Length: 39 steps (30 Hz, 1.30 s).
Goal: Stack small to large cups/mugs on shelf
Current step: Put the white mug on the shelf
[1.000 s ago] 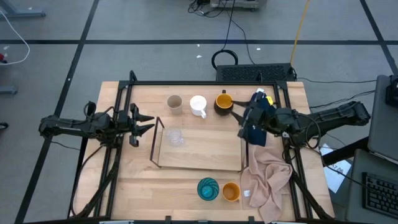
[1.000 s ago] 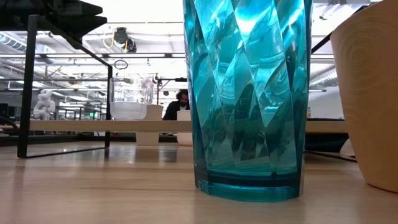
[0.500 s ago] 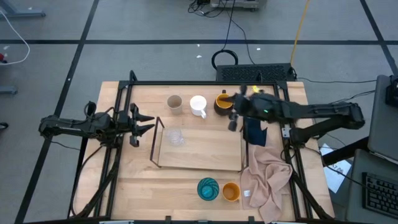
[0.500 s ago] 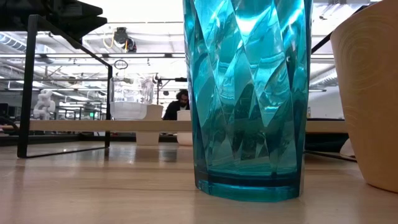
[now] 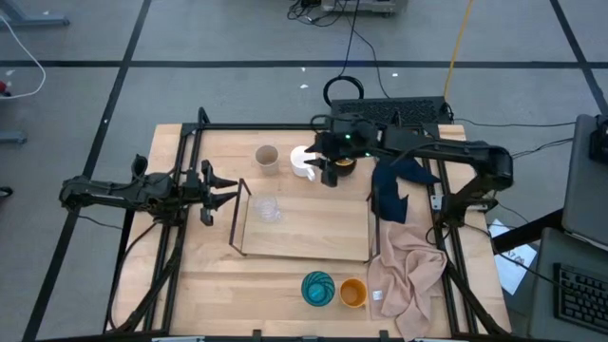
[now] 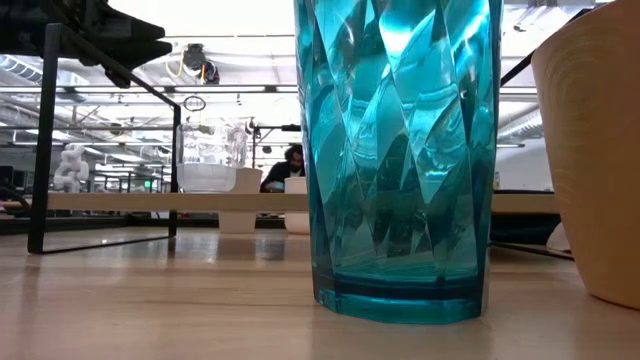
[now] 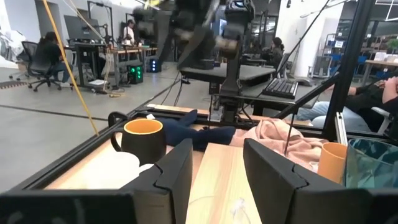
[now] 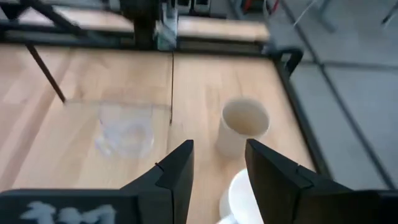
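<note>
Both stretching the right arm across the tabletop to its far edge, beyond the shelf, and hovering the right gripper, fingers parted and empty, over the white mug, probably lining up a pick, while resting the left gripper open at the left edge, beside the clear glass on the shelf's left end.

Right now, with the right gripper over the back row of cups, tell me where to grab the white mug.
Take the white mug by its rim, coming straight down from above. It stands upright with its mouth open, and its handle points toward the shelf, so pinch the wall away from the handle. The right gripper hovers open beside it; the beige cup and dark mug crowd its sides.
</note>
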Motion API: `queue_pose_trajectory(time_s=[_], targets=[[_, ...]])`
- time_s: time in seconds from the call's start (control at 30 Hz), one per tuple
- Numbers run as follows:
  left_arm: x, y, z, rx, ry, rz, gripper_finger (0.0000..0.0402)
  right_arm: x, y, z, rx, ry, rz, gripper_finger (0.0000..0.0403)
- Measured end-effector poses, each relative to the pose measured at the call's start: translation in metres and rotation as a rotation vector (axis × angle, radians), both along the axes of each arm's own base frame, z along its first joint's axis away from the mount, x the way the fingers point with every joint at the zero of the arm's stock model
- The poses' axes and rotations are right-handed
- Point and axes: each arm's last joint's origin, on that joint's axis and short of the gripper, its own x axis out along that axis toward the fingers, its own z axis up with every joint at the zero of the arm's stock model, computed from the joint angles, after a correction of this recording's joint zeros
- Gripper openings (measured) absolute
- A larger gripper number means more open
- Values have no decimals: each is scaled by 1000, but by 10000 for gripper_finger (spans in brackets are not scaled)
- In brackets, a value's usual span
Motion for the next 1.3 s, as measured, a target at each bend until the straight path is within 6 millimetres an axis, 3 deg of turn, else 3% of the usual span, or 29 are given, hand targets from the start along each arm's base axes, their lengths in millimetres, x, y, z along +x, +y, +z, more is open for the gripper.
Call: queue_pose_trajectory(time_s=[0.3,0.43,1.0,1.3], targets=[[0,0,-1,5,11,0,145,27,-21,-61,80,186,-3,134],[0,0,-2,5,18,0,145,32,-30,-78,108,233,-18,134],[1,0,-9,-24,53,0,145,39,-41,-79,102,235,-29,134],[1,0,-9,-22,53,0,145,37,-19,-87,114,355,-15,134]])
